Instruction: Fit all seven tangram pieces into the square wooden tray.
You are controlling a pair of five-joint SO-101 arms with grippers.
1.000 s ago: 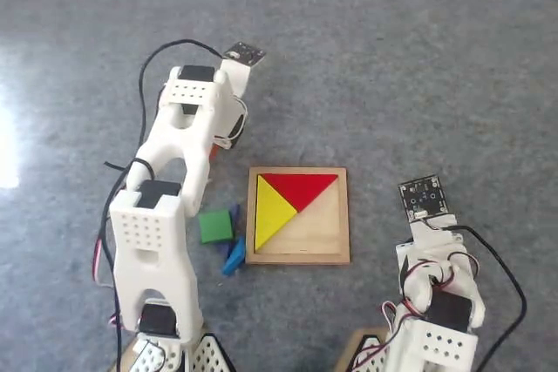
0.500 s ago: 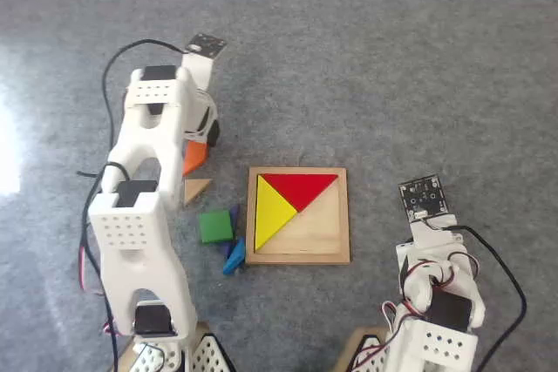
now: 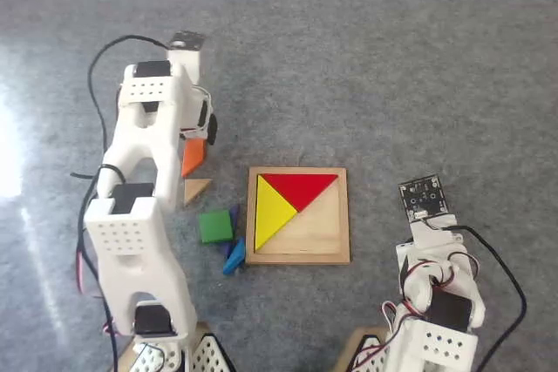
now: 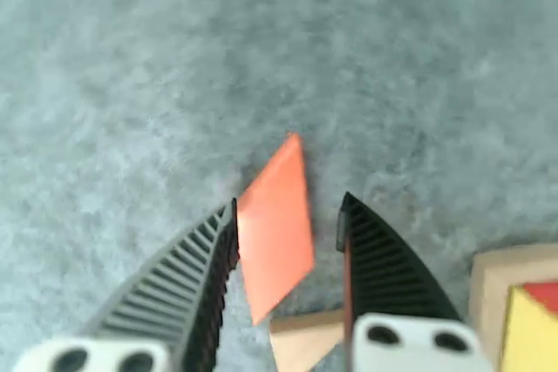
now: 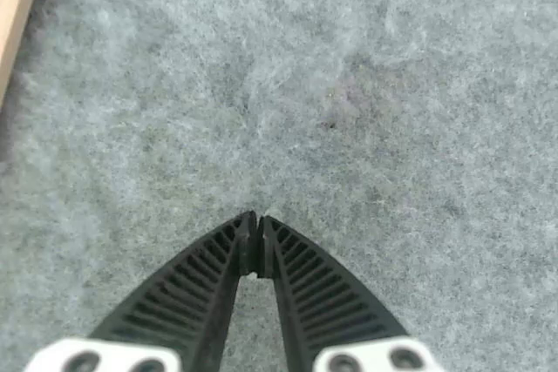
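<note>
Carpet (image 3: 392, 84); orange piece (image 4: 275, 224) seemingly between fingers (image 4: 384, 267)

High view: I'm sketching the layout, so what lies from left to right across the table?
Orange piece → green square → wooden tray → right arm.

The tray (image 3: 340, 215) is pale wood, with one red triangle (image 3: 299, 187) and one yellow triangle (image 3: 272, 211). The mat (image 3: 418, 84) is mottled grey. Loose pieces: orange slab (image 4: 275, 224), tan triangle (image 3: 196, 189), green square (image 3: 214, 226), blue shape (image 3: 234, 256). White arms (image 3: 139, 233), black ribbed fingers (image 4: 196, 276)
</note>
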